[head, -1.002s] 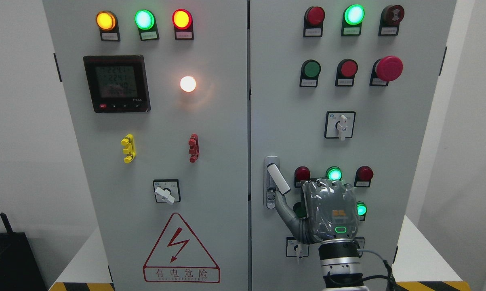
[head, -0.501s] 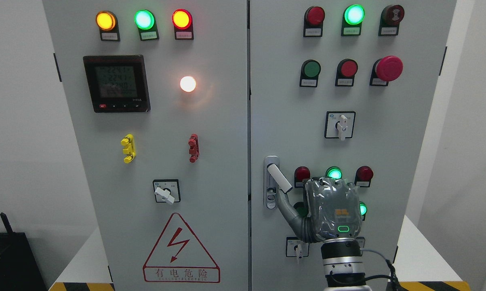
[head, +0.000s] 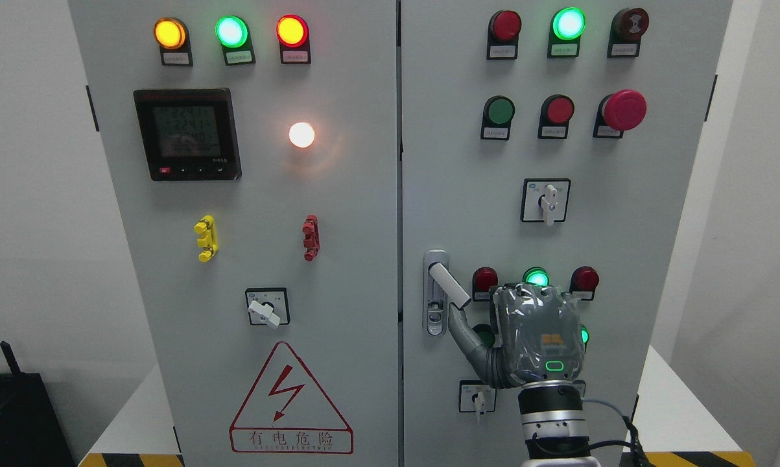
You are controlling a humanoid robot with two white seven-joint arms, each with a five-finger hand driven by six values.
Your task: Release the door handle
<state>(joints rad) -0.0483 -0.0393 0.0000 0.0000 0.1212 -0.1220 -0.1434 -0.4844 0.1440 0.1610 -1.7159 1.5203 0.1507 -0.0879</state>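
Note:
The door handle (head: 448, 283) is a silver lever on the left edge of the right cabinet door (head: 467, 162). It is swung out from its plate and tilts down to the right. My right hand (head: 501, 312) comes up from the bottom edge, its back toward the camera, just right of the handle. Its thumb (head: 462, 327) is stretched out to the upper left, with the tip right under the handle's free end. The handle lies outside the palm. The other fingers are hidden behind the back of the hand. My left arm does not show.
Indicator lamps, push buttons and a red mushroom stop button (head: 624, 109) cover the right door around my hand. A rotary switch (head: 545, 200) sits above it. The left door carries a meter (head: 187, 134), a selector switch (head: 267, 307) and a red warning triangle (head: 290, 402).
My right hand has drifted a little to the right. The handle's free end has swung slightly further right with it.

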